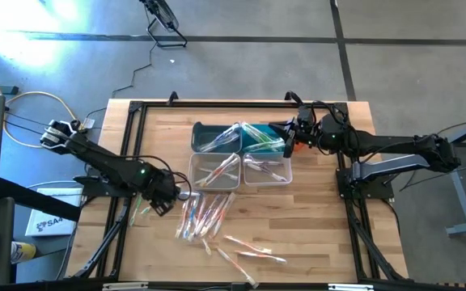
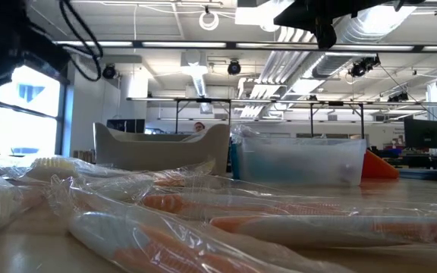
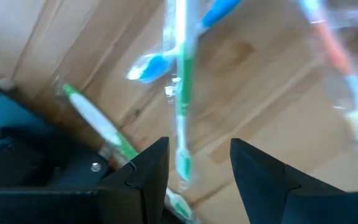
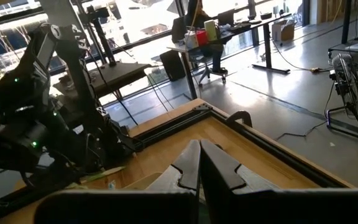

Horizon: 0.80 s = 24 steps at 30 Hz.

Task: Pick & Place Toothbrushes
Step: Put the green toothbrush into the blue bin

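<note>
The left gripper (image 1: 167,202) hangs low over the left part of the wooden table (image 1: 322,242), just left of a loose heap of toothbrushes (image 1: 205,214). Its two dark fingers (image 3: 148,171) stand apart, and in the left wrist view a green-handled toothbrush (image 3: 181,93) lies on the wood in the gap between them; whether they touch it I cannot tell. More wrapped toothbrushes lie scattered on the near side of the table. Others lie in the two clear bins (image 1: 214,171) at the middle and in the dark teal bin (image 1: 209,133) behind them. The right gripper (image 1: 291,136) is closed and empty, above the table's far right part, beside the bins.
</note>
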Motion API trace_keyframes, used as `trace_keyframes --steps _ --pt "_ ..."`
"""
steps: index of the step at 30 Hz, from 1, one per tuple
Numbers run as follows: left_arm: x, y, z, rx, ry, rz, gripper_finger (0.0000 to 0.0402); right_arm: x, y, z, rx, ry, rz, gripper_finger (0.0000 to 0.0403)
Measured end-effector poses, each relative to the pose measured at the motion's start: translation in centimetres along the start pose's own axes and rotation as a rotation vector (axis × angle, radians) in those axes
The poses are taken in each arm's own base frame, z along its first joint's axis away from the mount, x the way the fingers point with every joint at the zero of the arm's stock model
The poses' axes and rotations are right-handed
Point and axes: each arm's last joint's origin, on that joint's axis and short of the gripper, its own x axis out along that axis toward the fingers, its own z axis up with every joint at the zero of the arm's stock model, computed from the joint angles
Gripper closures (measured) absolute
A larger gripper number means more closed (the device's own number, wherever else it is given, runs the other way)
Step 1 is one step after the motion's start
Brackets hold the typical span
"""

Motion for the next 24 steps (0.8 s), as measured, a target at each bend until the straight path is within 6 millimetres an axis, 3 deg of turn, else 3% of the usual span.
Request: trace_keyframes --steps 12,24 --pt "3.7 1.0 -0.5 -0.005 0.059 -0.005 0.0238 0.0 0.0 0.0 0.005 -0.001 -0.003 0.0400" --pt "5.7 1.5 -0.7 -0.049 0.062 -0.024 0.0238 0.0 0.0 0.0 0.007 -0.001 -0.003 0.0400"
